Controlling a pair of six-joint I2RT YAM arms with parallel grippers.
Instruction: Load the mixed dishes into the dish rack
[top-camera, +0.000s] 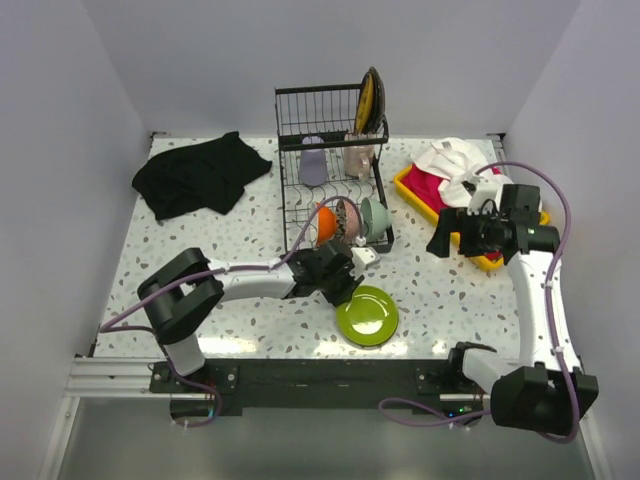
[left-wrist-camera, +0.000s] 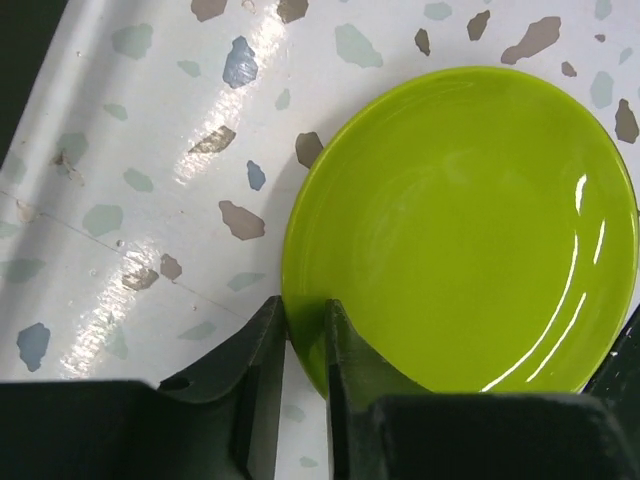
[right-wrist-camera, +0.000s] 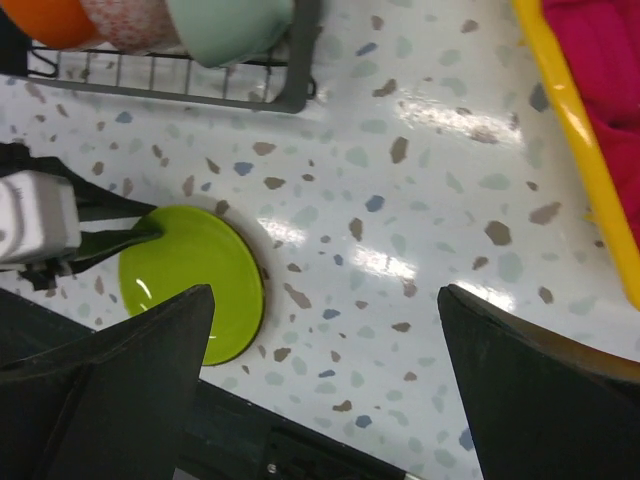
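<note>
A lime green plate (top-camera: 367, 316) is near the table's front edge, seen close in the left wrist view (left-wrist-camera: 460, 230) and in the right wrist view (right-wrist-camera: 190, 280). My left gripper (top-camera: 347, 285) (left-wrist-camera: 303, 318) is shut on its rim, one finger on each side. I cannot tell whether the plate rests on the table. The black wire dish rack (top-camera: 290, 180) holds an orange bowl (top-camera: 322, 222), a floral bowl (top-camera: 345, 218), a pale green bowl (top-camera: 375, 218), a lavender mug (top-camera: 313, 160), a pinkish mug (top-camera: 358, 152) and an upright dark plate (top-camera: 371, 100). My right gripper (top-camera: 445, 240) (right-wrist-camera: 325, 295) is open and empty.
A yellow tray (top-camera: 412, 192) (right-wrist-camera: 575, 130) of pink and white cloths stands right of the rack, under my right arm. A black cloth (top-camera: 200, 172) lies at the far left. The rack's front edge (right-wrist-camera: 200, 90) is close behind the plate.
</note>
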